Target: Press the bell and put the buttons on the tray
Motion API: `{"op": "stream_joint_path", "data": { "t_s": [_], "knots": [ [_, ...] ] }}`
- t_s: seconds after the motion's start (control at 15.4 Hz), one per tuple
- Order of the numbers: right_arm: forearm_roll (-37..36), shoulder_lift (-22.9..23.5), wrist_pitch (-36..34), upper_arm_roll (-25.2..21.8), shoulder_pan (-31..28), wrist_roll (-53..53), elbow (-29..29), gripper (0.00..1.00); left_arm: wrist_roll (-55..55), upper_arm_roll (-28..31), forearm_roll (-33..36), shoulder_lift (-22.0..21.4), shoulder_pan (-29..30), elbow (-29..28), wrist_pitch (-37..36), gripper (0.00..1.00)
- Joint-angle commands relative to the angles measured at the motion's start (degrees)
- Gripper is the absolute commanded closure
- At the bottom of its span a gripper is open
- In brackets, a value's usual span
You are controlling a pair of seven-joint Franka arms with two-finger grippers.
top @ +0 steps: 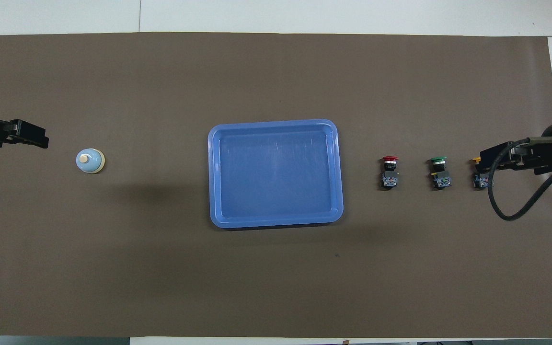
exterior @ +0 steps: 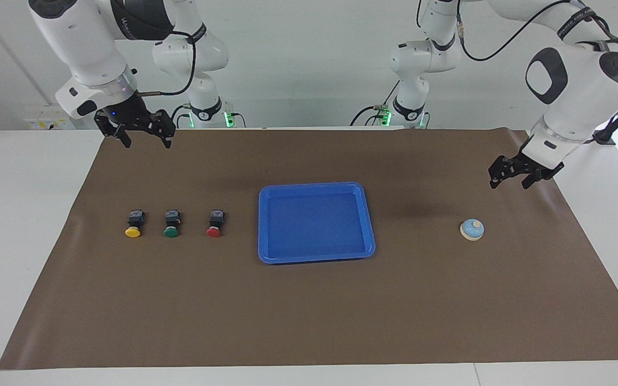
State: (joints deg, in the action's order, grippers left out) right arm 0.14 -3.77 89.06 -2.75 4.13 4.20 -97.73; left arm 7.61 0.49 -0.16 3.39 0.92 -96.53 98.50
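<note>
The light-blue bell [exterior: 471, 230] [top: 90, 160] stands alone on the brown mat at the left arm's end of the table. My left gripper [exterior: 510, 183] [top: 36, 136] hangs open in the air, raised well clear of the bell and holding nothing. The empty blue tray [exterior: 314, 186] [top: 276, 172] lies mid-table. Beside it, toward the right arm's end, sit the red button [exterior: 214, 223] [top: 389, 171], the green button [exterior: 171, 223] [top: 439, 172] and the yellow button [exterior: 133, 223] [top: 480, 179] in a row. My right gripper [exterior: 147, 140] [top: 484, 163] waits open, high over the mat; from overhead it partly covers the yellow button.
A brown mat [exterior: 309, 311] covers most of the white table [exterior: 24, 214]. A black cable [top: 515, 201] loops from the right wrist over the mat's end.
</note>
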Motion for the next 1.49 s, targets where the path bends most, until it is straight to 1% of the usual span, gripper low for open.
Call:
{"op": "stream_joint_path", "data": {
  "t_s": [0.0, 0.26, 0.39, 0.71, 0.91, 1.04, 1.17, 1.43],
  "knots": [
    [1.0, -0.6, -0.7, 0.5, -0.9, -0.7, -0.3, 0.00, -0.7, 0.1, 0.7, -2.4, -0.5, -0.9, -3.2, 0.00],
    [1.0, -0.6, -0.7, 0.5, -0.9, -0.7, -0.3, 0.00, -0.6, 0.1, 0.7, -2.5, -0.5, -1.1, -2.3, 0.00],
    [1.0, -0.6, -0.7, 0.5, -0.9, -0.7, -0.2, 0.00, -0.4, 0.2, 1.0, -2.8, -0.6, -0.9, -3.4, 0.00],
    [1.0, -0.6, -0.7, 0.5, -0.9, -0.7, -0.3, 0.00, -0.7, 0.2, 1.0, -5.5, -0.6, -1.0, -4.8, 0.00],
    [1.0, -0.6, -0.7, 0.5, -0.9, -0.8, -0.2, 0.00, -0.8, 0.3, 1.0, -7.2, 0.0, -1.0, -7.8, 0.00],
    [1.0, -0.6, -0.7, 0.5, -0.9, -0.7, -0.3, 0.00, -1.5, 0.3, 1.0, -7.2, -0.6, -1.0, -7.8, 0.00],
    [1.0, -0.6, -0.7, 0.5, -0.9, -0.7, -0.2, 0.00, -4.8, 0.1, 1.0, -7.2, -1.4, -1.2, -8.0, 0.00],
    [1.0, -0.6, -0.7, 0.5, -0.9, -0.7, -0.3, 0.00, -4.4, -0.8, 1.0, -7.2, -1.3, -1.2, -7.8, 0.00]
  ]
}}
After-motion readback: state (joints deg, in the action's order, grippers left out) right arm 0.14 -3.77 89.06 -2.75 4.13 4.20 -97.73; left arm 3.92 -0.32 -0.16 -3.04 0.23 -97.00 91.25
